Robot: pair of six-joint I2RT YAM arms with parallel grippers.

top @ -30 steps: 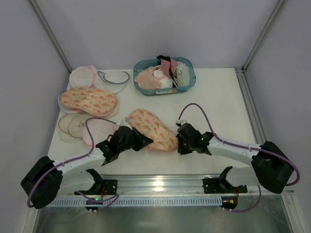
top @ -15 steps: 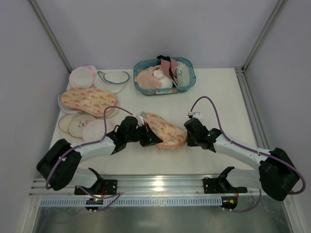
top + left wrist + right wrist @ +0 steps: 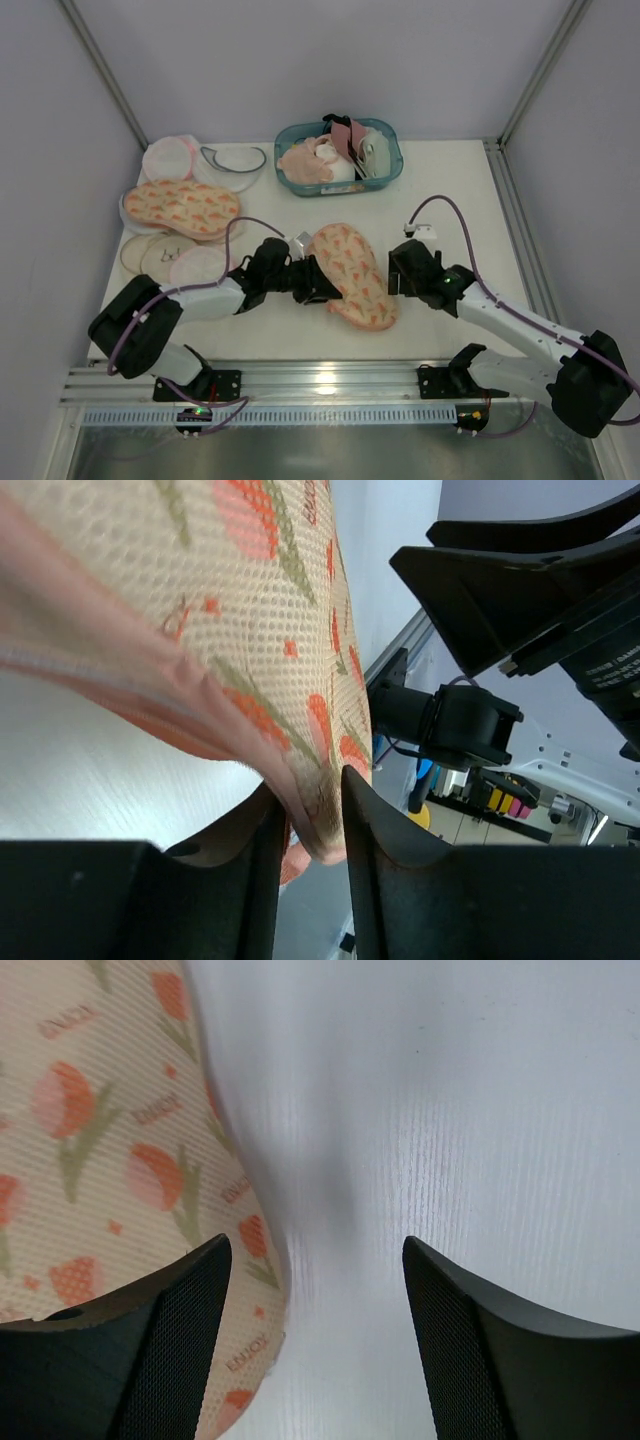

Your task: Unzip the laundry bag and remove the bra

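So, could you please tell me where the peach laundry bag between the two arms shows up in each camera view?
Top external: the laundry bag is at the table's centre, between the arms.
Left wrist: it fills the upper left, its edge pinched in the left tool.
Right wrist: it is on the left side, beside the open right tool.
Shared landmark: the white table under the bag.

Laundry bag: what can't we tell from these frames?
The bra: no view shows it; if inside, the laundry bag fabric hides it.
The zipper pull: top external too small; left wrist blurred, left tool covers the pinched edge.
Right wrist: bag cut off by the frame's left edge.
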